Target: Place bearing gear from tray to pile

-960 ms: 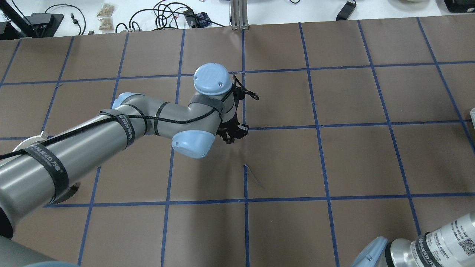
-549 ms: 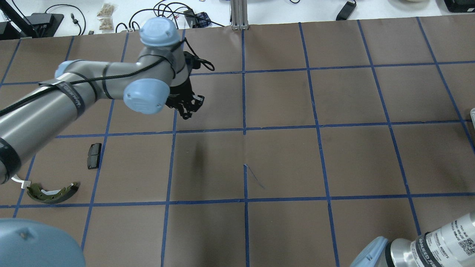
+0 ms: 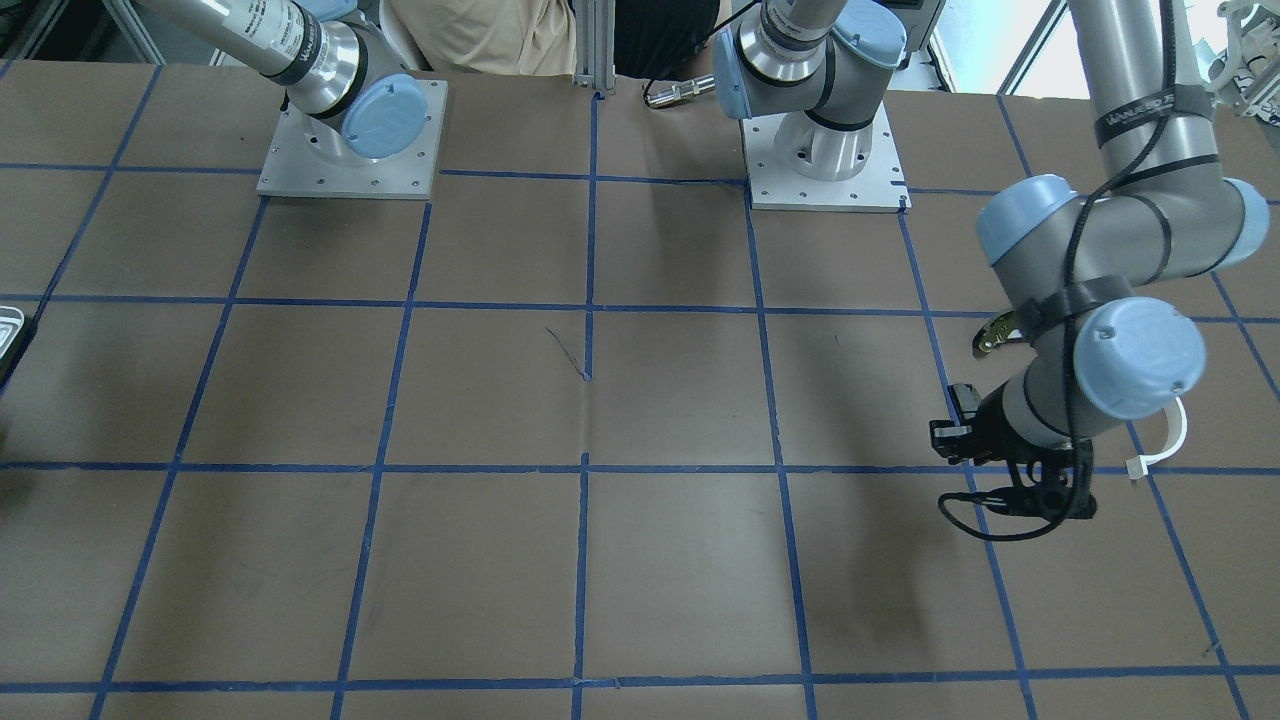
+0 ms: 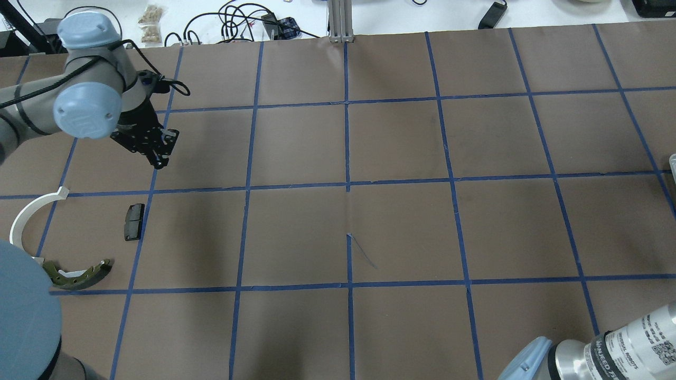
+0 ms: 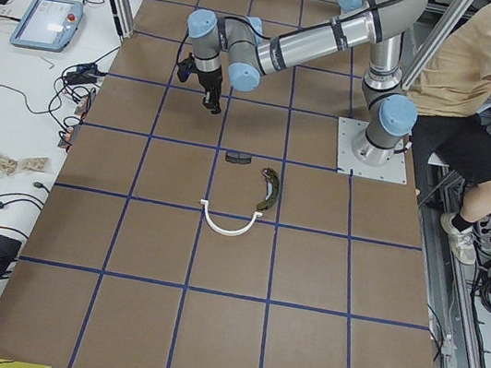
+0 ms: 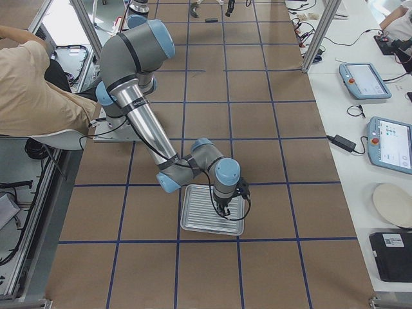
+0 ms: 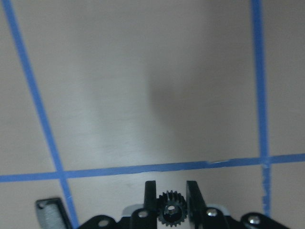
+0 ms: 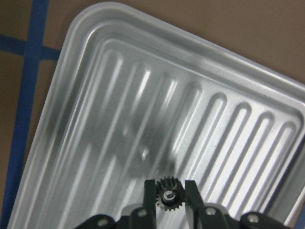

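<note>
My left gripper point(image 7: 171, 199) is shut on a small black bearing gear point(image 7: 172, 214). In the overhead view the left gripper point(image 4: 157, 157) hangs above the brown table at the far left, just beyond the pile. The pile is a black pad point(image 4: 134, 221), a white half-ring point(image 4: 26, 214) and a brass-and-dark shoe point(image 4: 79, 275). My right gripper point(image 8: 170, 190) is shut on a second black gear point(image 8: 170, 196) just above the ribbed silvery tray point(image 8: 119, 119). The exterior right view shows the tray point(image 6: 196, 212) under the right gripper point(image 6: 223, 211).
Blue tape lines point(image 4: 347, 184) grid the brown table. Cables and small devices point(image 4: 248, 21) lie on the white bench past the far edge. A seated person point(image 5: 486, 82) is behind the robot's bases. A sliver of the tray point(image 3: 8, 335) shows at the table's edge.
My left arm has swung from the table's middle to its far left, carrying its gripper with it and uncovering the pile. The right arm's visible part has not moved.
</note>
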You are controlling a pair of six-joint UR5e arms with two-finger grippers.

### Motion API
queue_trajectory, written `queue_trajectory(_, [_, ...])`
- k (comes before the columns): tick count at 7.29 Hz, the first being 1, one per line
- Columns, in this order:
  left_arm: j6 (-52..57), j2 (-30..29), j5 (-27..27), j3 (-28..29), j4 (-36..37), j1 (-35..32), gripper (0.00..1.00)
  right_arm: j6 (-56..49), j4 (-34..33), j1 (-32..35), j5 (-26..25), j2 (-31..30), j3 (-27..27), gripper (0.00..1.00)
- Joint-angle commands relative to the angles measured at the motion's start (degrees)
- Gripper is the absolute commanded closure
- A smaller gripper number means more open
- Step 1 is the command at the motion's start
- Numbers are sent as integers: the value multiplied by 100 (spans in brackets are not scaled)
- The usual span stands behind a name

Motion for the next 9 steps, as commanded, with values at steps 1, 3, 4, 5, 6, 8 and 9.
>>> queue_trajectory(1, [1082, -37, 70, -13, 36, 914, 100, 224, 133, 204, -20, -363, 48, 100])
queue_trajectory(3, [1560, -133, 61, -179, 54, 1470, 100, 1028, 736, 1202, -142, -1153, 162, 100])
queue_trajectory(4, [1640, -151, 61, -346, 158, 1594, 100, 1739, 1288, 1825, -143, -1400, 249, 100])
queue_trajectory(5, [1719, -169, 52, -513, 238, 1708, 100, 2660, 1468, 2623, -151, -1525, 337, 100])
queue_trajectory(6, [1702, -177, 52, -706, 308, 1797, 100, 3496, 1583, 3466, -151, -1613, 460, 100])
queue_trajectory(8, [1737, -195, 43, -1119, 910, 1806, 100, 4842, 1637, 5006, -151, -1693, 479, 100])
queue_trajectory(9, [1746, -204, 52, -1295, 1098, 1815, 100, 5667, 1724, 5596, -64, -1693, 505, 100])
